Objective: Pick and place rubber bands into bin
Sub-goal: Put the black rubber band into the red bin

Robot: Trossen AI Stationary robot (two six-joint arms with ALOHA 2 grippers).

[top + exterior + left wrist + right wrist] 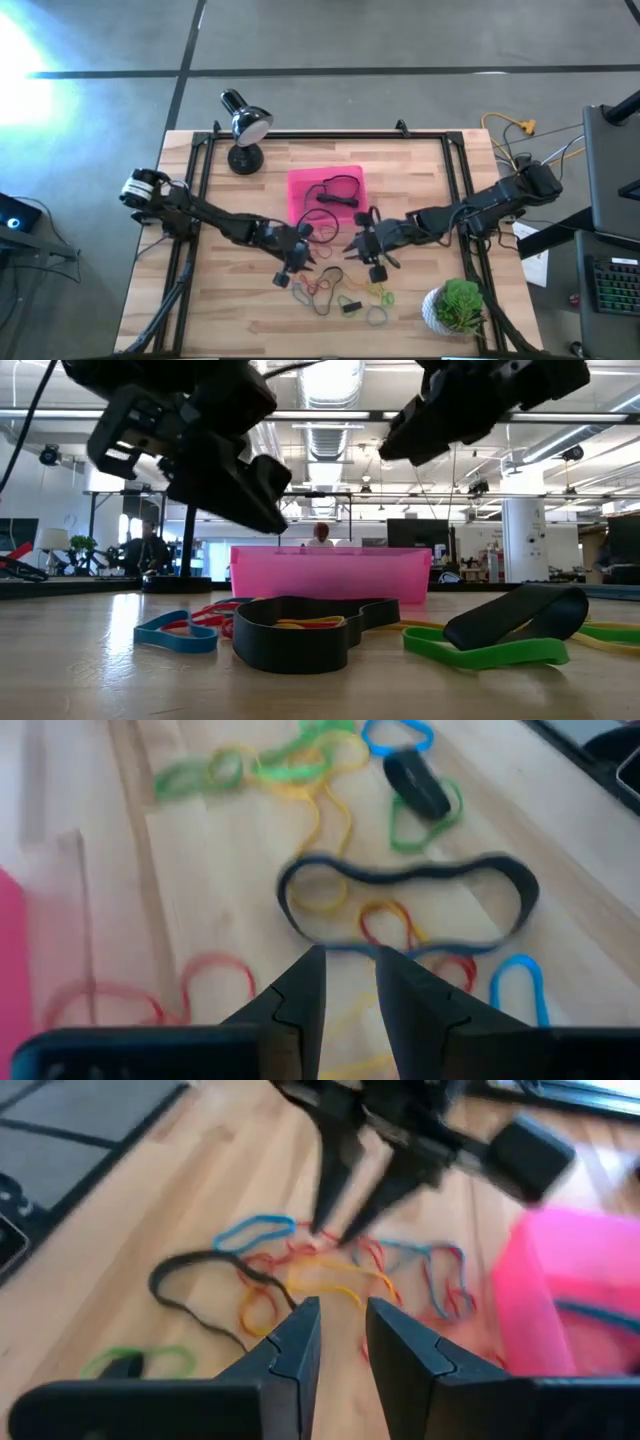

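Closest to the low camera: a wide black band loop flat on the wood, a blue band and red ones beside it, a green band with another black band lying on it. Rubber bands sit in a loose pile on the table, just off the bin's long side that faces away from the lamp. Bin is the pink tray, already holding a few dark bands. Left gripper hangs just above the pile near one bin corner; fingers narrowly apart, nothing between them, tips over red and yellow loops next to the big black loop. Right gripper hovers near the opposite corner on that same bin side, facing the left one; fingers also at a narrow gap, empty, aimed at the red/yellow tangle beside the bin wall. Both tips are near each other over the pile, not touching. White pot with a green plant stands beyond the pile from the bin. People visible far back in the room, behind the bin in the low view.
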